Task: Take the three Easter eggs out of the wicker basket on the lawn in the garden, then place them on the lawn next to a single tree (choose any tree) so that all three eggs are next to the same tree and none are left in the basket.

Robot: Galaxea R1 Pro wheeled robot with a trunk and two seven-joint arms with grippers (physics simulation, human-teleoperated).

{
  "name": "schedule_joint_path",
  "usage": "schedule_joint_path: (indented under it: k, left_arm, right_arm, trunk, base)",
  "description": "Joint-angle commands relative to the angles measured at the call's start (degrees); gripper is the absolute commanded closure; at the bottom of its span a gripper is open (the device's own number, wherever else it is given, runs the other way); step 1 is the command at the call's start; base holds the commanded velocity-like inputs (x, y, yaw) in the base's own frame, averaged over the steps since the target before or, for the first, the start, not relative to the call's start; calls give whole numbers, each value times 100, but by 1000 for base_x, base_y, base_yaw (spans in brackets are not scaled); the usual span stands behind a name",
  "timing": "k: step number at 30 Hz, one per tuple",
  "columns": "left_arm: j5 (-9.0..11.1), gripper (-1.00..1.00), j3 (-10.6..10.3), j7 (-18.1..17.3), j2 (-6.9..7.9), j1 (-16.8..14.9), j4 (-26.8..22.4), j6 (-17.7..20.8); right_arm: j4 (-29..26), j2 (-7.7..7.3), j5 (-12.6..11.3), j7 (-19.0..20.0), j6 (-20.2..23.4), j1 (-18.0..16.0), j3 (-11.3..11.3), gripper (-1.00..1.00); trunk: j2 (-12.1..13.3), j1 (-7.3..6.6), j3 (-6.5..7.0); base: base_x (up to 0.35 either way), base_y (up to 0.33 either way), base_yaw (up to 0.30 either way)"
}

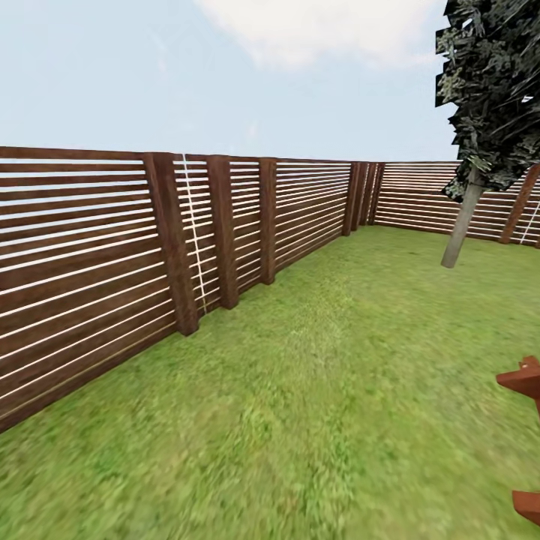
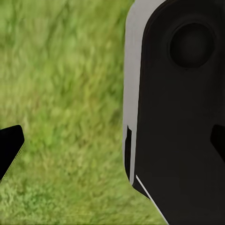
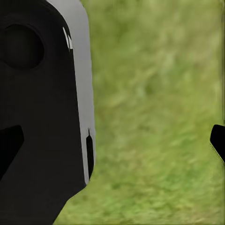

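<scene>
The lawn point(image 1: 330, 390) spreads out ahead of me as mottled green grass. A tree point(image 1: 463, 222) with a slim grey trunk and a dark canopy stands far off at the right, near the back fence. The Easter eggs and the wicker basket are out of view. My left gripper point(image 2: 112, 143) hangs open over grass, its dark fingertips point(image 2: 9, 146) wide apart with nothing between them. My right gripper point(image 3: 112, 140) is open the same way, also holding nothing.
A brown slatted fence point(image 1: 112, 247) runs along the left and across the back. Reddish-brown pieces of some object point(image 1: 525, 379) poke in at the right edge. My own black and white body point(image 2: 178, 117) point(image 3: 42, 108) sits close beside each gripper.
</scene>
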Motion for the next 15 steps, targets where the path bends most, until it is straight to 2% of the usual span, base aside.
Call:
schedule_joint_path:
  k: [1, 15]
  left_arm:
    - [2, -100, 4, -7, 1, 3, -13, 9]
    - [0, -100, 4, -7, 1, 3, -13, 9]
  right_arm:
    - [13, -3, -7, -12, -5, -8, 5, -100]
    - [7, -8, -7, -13, -5, -8, 4, -100]
  trunk:
    - [-2, 3, -5]
    - [-2, 3, -5]
  base:
    - [334, 0, 0]
    - [334, 0, 0]
